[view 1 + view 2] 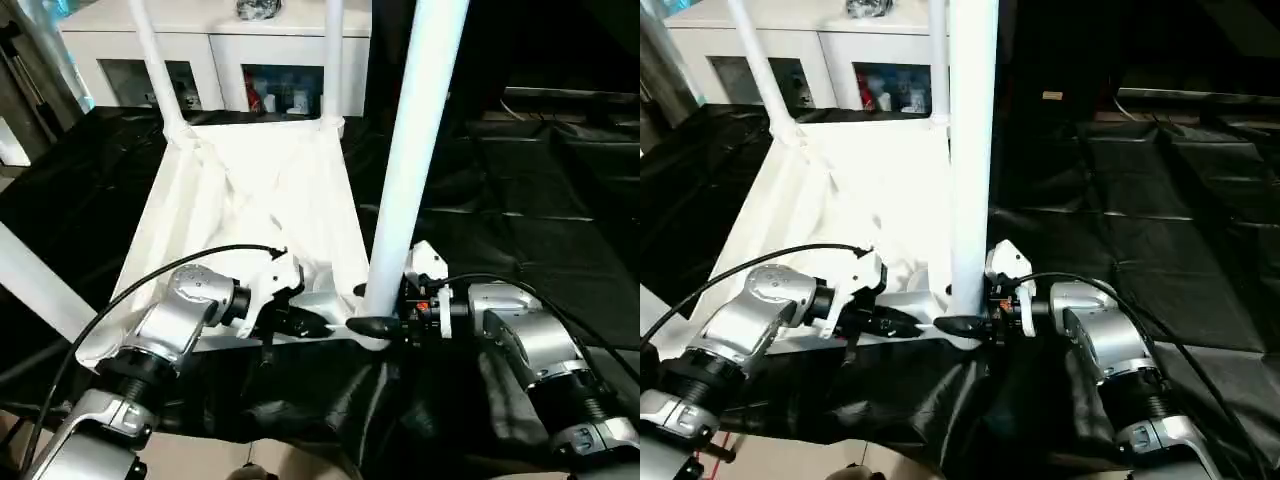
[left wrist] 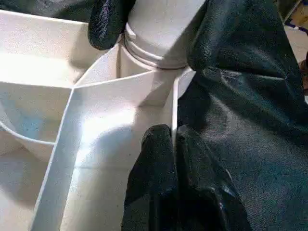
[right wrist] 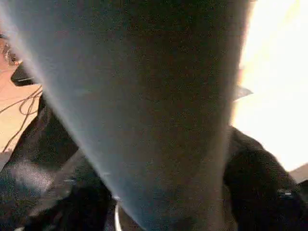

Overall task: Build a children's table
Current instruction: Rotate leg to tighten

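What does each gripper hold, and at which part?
The right gripper clasps the near leg at its base, by the corner socket. The left gripper pinches the tabletop's edge wall.

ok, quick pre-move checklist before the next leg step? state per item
1. Tabletop lies upside down on the black sheet, ribs up: ok.
2. Near leg stands upright in its corner socket: ok.
3. That leg fully seated: cannot tell; a ring shows at the socket's mouth.
4. Right hand straddles the leg's base, fingers either side: ok; how firmly it grips: cannot tell.
5. Left hand closed on the tabletop's edge wall by the socket, steadying it: ok.
6. Two far legs stand in the far corners: ok; the fourth leg's socket: cannot tell.
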Controlling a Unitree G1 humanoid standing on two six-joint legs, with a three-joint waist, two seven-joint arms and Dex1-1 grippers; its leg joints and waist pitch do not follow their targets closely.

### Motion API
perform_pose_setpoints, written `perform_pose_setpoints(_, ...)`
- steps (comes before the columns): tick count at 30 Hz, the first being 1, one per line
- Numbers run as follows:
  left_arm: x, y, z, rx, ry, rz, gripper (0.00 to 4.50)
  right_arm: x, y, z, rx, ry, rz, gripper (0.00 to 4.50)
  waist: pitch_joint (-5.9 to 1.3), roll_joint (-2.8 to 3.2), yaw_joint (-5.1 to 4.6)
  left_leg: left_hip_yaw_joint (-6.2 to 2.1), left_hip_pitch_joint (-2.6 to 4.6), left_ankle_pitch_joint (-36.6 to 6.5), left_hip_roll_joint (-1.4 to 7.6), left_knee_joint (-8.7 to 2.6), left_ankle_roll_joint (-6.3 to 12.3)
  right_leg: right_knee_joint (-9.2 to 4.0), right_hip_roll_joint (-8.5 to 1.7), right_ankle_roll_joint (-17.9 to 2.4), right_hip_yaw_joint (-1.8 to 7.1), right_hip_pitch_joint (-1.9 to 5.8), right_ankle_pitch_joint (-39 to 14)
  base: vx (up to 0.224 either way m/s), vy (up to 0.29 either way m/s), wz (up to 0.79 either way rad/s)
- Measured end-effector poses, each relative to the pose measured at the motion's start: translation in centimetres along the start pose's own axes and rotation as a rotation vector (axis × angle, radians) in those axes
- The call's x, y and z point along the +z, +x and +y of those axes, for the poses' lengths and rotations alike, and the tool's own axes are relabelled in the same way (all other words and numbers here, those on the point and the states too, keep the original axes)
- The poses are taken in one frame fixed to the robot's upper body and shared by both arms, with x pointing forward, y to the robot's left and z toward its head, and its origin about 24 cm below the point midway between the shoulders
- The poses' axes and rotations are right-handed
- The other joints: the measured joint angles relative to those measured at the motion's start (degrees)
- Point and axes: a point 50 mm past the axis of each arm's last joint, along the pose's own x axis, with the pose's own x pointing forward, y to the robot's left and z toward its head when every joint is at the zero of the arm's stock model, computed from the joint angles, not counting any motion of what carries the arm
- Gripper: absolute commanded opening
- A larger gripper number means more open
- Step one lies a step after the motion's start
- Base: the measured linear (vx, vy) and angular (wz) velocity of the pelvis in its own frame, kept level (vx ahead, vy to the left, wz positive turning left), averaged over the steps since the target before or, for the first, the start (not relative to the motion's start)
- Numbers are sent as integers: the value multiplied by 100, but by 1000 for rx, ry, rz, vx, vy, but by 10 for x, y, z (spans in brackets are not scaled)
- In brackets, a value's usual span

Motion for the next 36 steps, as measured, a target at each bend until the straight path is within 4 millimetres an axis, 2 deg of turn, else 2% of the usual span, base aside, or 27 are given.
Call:
perform_pose_setpoints(5,2,5,5,70,-1,-15,0,0,1,-7,-105,4,-21,258,-1,2,-22,1,8,2,0,6,-1,6,0,3,3,3,-2,0,0,0)
perform_pose_setpoints(8,5,11,15,176,-26,-28,0,2,8,-20,-274,37,-56,254,1,-4,-115,0,13,4,0,13,-3,9,0,17,2,2,-9,0,0,0)
perform_pose_setpoints(10,9,16,21,250,-39,-36,0,5,15,-30,-403,67,-73,252,1,-3,-218,0,16,4,-1,18,-3,9,0,17,4,4,-8,0,0,0)
perform_pose_setpoints(13,15,25,29,349,-54,-42,0,9,26,-40,-584,119,-108,251,-2,1,-304,0,18,4,-1,16,-3,7,0,16,4,4,-8,0,0,0)
perform_pose_setpoints(18,19,33,35,439,-70,-51,0,13,42,-47,-771,141,-152,251,-15,21,-322,0,16,3,-2,7,-4,7,0,3,2,4,1,0,0,0)
perform_pose_setpoints(21,20,32,35,441,-71,-55,0,14,43,-46,-778,123,-170,251,-17,28,-314,0,15,2,-2,-3,-4,6,0,-5,1,2,5,0,0,0)
perform_pose_setpoints(22,20,32,35,439,-71,-55,0,14,43,-46,-777,122,-171,307,-17,28,-315,0,13,2,-2,-6,-4,6,0,-5,0,2,6,0,0,0)
perform_pose_setpoints(26,19,29,35,417,-60,-52,0,12,42,-44,-709,116,-169,327,-15,25,-319,-1,14,2,0,-7,-4,6,1,-5,-4,1,6,0,0,0)
perform_pose_setpoints(27,18,27,35,411,-53,-52,0,12,40,-44,-691,110,-168,358,-15,25,-318,-1,14,2,0,-6,-4,6,1,-6,-4,0,6,0,0,0)
perform_pose_setpoints(28,18,26,34,404,-49,-51,0,12,38,-44,-671,99,-165,367,-14,24,-315,-1,13,2,0,-4,-4,5,1,-6,-4,0,6,0,0,0)
perform_pose_setpoints(33,14,20,32,353,-36,-48,0,8,28,-38,-532,41,-133,371,-12,21,-289,-1,9,2,0,-5,-3,0,1,-7,-5,-1,7,0,0,0)
perform_pose_setpoints(36,11,15,27,286,-27,-47,0,4,16,-31,-406,8,-104,371,-12,21,-228,-1,8,1,-1,-9,-2,-2,0,-6,-5,-1,6,0,0,0)
